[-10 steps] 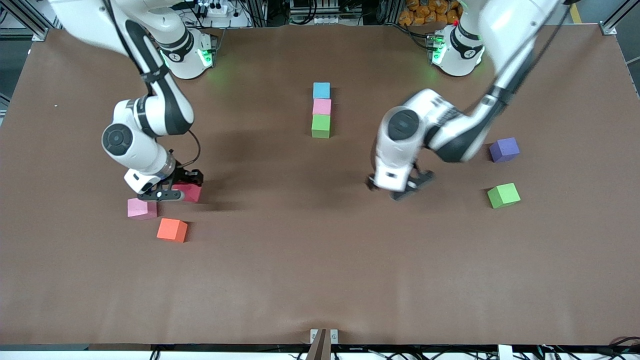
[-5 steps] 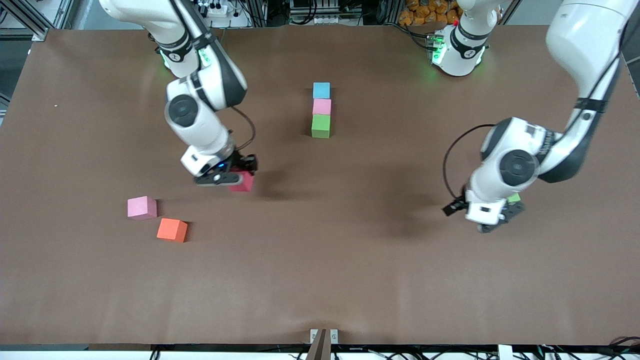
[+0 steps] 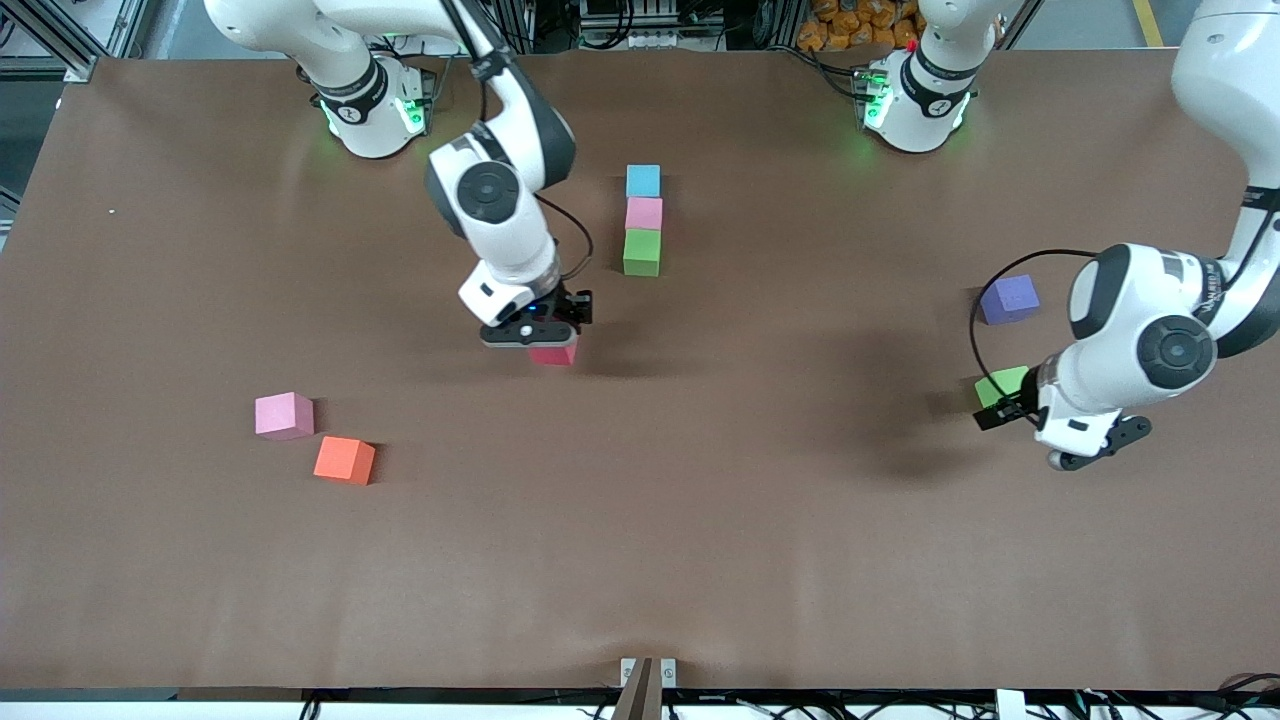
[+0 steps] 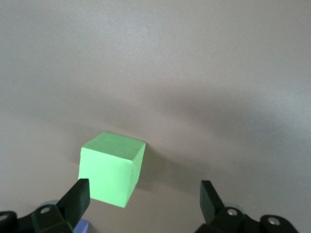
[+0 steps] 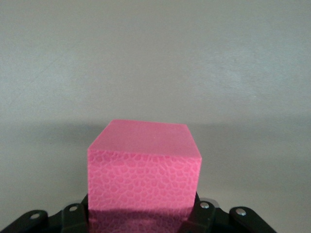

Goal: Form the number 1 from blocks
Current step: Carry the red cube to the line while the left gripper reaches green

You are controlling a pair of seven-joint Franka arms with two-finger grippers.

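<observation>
Foam blocks on brown worktop [image 3: 640, 560]: three in a column, one carried, four loose.

Column at mid-worktop, faces touching, running 12 to 6 o'clock in the front view: light blue block [image 3: 643, 181], pink block [image 3: 644, 213], green block [image 3: 641, 252]. All are small matte cubes of equal size with crisp edges. Red block [image 3: 553, 352], its surface finely pebbled in the right wrist view [image 5: 144, 170], is clenched in the right gripper [image 3: 530, 335] above bare worktop, at 7 o'clock from the column. Second pink block [image 3: 284, 415] and orange block [image 3: 344, 460] lie near each other toward the right arm's end. Purple block [image 3: 1008, 299] and second green block [image 3: 1000, 385] lie toward the left arm's end. The left gripper [image 3: 1085, 445] hovers spread wide just beside that green block [image 4: 112, 174].
</observation>
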